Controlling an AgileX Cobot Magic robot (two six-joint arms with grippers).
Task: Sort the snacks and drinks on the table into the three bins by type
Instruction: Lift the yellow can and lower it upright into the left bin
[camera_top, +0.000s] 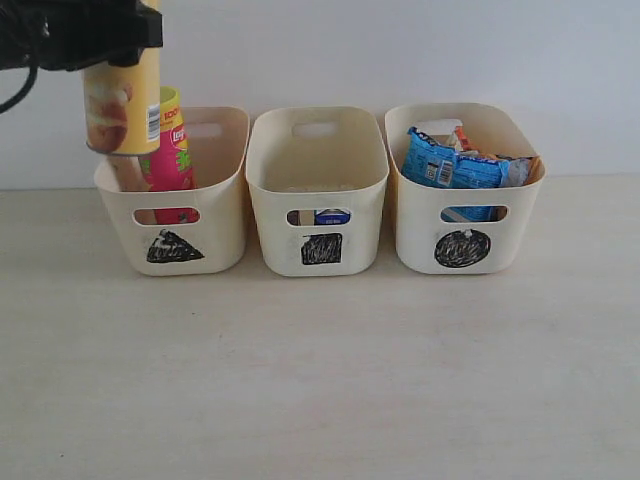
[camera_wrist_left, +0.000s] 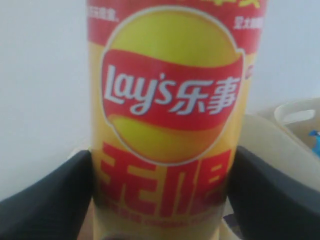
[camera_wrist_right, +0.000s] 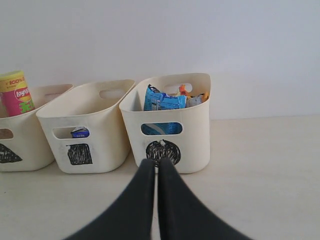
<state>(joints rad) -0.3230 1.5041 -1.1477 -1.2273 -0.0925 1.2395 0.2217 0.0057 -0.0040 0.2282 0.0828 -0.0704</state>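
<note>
left gripper (camera_wrist_left: 160, 200) pinching yellow tube (camera_top: 122, 100) (above triangle bin (camera_top: 222, 215)) | right gripper (camera_wrist_right: 156, 167) jaws together

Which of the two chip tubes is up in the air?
The yellow-red tube, gripped by the left tool above the rim of the triangle-marked bin. The pink tube stands inside that bin.

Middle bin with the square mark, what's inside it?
Through the front handle slot of the middle bin, a blue-and-white carton shows. The wall covers the rest of the inside, so whether anything else lies in there cannot be told.
</note>
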